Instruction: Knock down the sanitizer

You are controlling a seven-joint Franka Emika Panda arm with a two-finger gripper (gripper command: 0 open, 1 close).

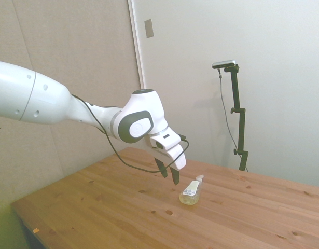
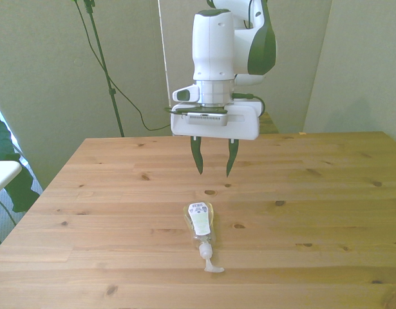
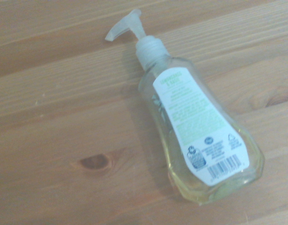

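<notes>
Nearest us, the sanitizer lies flat on the table, label up, pump toward the near edge. We judge it light, slick, rigid plastic; the flat body offers the best grip. Our gripper hangs above, fingers wide apart, empty.

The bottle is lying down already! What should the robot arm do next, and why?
Probably just lift away and stop. The sanitizer lies flat on its side on the table, pump pointing away from the arm, label up. The gripper hangs open above the wood behind it, touching nothing. The knock-down looks done, so nothing more needs pushing.
</notes>
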